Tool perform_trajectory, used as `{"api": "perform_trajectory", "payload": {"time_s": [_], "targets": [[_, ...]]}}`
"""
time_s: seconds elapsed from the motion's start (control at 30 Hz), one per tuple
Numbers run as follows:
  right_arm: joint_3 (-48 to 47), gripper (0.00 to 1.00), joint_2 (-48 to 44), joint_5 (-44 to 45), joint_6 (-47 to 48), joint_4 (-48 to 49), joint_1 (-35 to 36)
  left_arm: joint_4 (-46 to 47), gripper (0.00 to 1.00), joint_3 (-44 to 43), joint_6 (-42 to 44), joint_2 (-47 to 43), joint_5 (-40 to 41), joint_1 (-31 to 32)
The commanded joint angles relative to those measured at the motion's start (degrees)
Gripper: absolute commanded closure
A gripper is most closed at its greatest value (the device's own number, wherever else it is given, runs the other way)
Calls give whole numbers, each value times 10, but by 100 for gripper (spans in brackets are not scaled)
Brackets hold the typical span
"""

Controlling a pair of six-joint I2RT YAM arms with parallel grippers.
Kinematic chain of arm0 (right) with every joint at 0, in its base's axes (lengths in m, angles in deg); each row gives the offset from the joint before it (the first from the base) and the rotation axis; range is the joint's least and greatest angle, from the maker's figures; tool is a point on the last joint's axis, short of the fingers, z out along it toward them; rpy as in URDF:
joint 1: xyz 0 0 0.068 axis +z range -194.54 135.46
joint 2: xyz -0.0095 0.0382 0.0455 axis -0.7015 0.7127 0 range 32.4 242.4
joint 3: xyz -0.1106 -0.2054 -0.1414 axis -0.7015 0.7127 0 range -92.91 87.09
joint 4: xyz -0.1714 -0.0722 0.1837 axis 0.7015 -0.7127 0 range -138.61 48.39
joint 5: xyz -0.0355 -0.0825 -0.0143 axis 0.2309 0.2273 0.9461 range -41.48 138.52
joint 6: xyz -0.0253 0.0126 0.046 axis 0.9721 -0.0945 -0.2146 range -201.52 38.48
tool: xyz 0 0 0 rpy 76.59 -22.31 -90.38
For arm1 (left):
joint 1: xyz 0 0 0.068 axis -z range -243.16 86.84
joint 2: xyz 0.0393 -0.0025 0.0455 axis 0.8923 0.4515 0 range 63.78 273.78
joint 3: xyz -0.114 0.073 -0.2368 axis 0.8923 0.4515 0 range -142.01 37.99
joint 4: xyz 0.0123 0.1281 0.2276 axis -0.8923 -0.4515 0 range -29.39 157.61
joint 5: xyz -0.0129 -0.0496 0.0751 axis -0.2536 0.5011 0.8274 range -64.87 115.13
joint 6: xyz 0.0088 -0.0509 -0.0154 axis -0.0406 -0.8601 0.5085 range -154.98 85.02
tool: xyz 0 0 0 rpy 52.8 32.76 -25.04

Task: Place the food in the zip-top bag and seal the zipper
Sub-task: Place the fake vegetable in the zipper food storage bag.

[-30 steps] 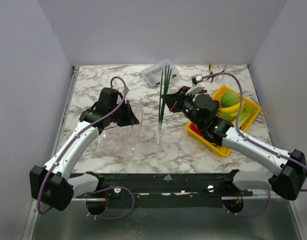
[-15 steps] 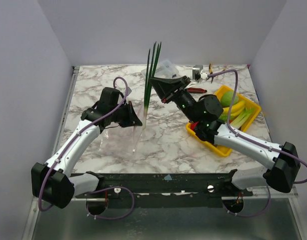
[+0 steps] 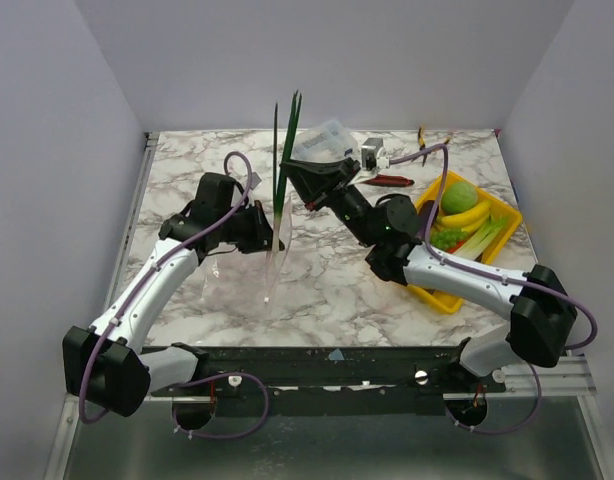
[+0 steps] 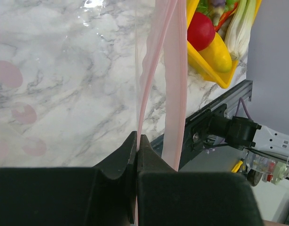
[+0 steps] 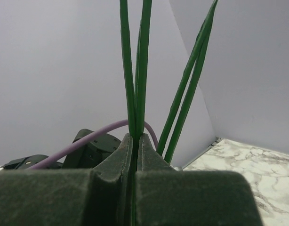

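Observation:
My right gripper [image 3: 297,187] is shut on the long green-white stalk [image 3: 284,150] and holds it nearly upright, leaves up; the wrist view shows the jaws [image 5: 135,136] clamped on the green stems [image 5: 137,70]. The stalk's white end hangs at the mouth of the clear zip-top bag [image 3: 237,285]; I cannot tell if it is inside. My left gripper [image 3: 270,228] is shut on one lip of the pink zipper strip [image 4: 165,70] and holds the mouth up. A green ball [image 3: 459,195], yellow pieces [image 3: 467,216] and a red tomato [image 4: 201,30] lie in the yellow tray [image 3: 442,300].
A rigid clear compartment box [image 3: 327,140] stands at the back, behind the stalk. A red-handled tool [image 3: 392,181] lies beside the tray. The table's front rail [image 4: 215,122] is close to the bag's mouth in the left wrist view.
My right gripper has raised the upright stalk higher and carried it left to the bag's mouth. The left gripper has held the bag's lip in place.

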Motion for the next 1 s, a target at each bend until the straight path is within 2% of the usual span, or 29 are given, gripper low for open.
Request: {"api": "perform_trajectory", "payload": {"time_s": [0.0, 0.13, 0.3, 0.57, 0.63, 0.7, 0.83, 0.87, 0.97], "targets": [[38, 100, -5, -39, 34, 80, 12, 2, 100, -30, -8, -9, -39, -15], [80, 100, -7, -49, 56, 118, 32, 3, 100, -48, -20, -12, -67, -29], [108, 100, -16, -24, 73, 115, 66, 11, 100, -65, -49, -21, -74, -47], [155, 100, -16, 91, 47, 142, 111, 42, 100, -63, -98, -51, -64, -57], [146, 99, -22, 139, 14, 84, 116, 42, 100, -64, -102, -62, -57, -59], [123, 99, -31, 149, -3, 6, 122, 41, 100, -67, -103, -73, -47, -59], [116, 95, -37, 184, -8, -45, 143, 40, 100, -69, -113, -87, -36, -62], [98, 93, -33, 194, -19, -81, 145, 43, 100, -67, -117, -91, -36, -62], [13, 91, -13, 210, -55, -275, 144, 50, 100, -69, -127, -95, -32, -62]]}}
